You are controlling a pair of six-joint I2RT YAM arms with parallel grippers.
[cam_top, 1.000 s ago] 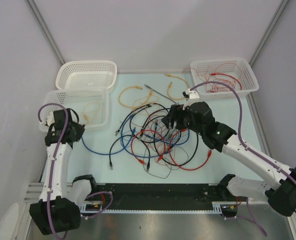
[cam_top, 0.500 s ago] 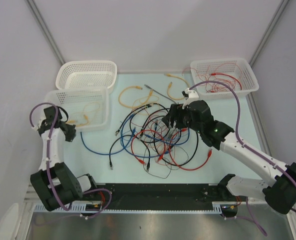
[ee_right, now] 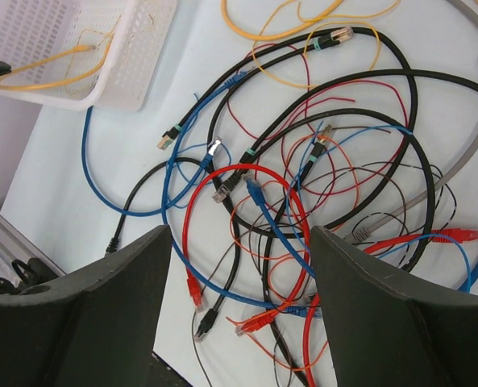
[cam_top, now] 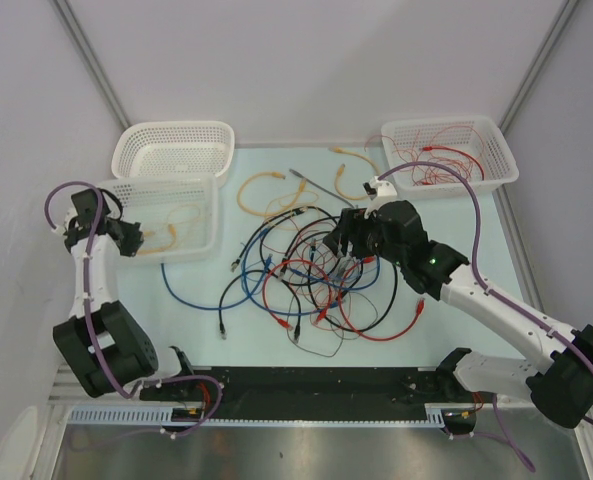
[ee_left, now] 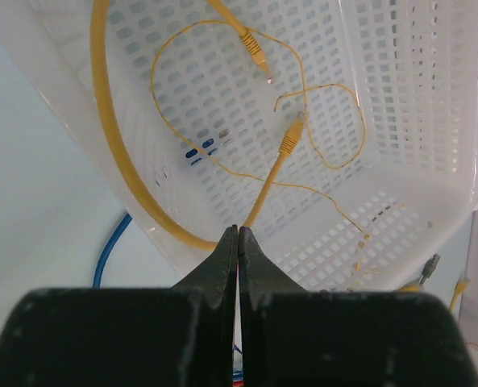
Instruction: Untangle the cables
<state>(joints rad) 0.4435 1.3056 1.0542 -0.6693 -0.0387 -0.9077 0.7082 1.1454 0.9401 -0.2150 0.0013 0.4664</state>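
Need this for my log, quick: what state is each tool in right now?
Left tool: closed on the yellow cable.
Right tool: open, holding nothing.

The left pincer [ee_left: 237, 235] is pressed fully shut, while the right pincer [ee_right: 239, 232] gapes wide, pointing mostly sideways, to the left.

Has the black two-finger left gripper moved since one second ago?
Yes. The black left gripper, shut on a yellow cable, moved left along the front of the near white perforated basket, towards its left corner.
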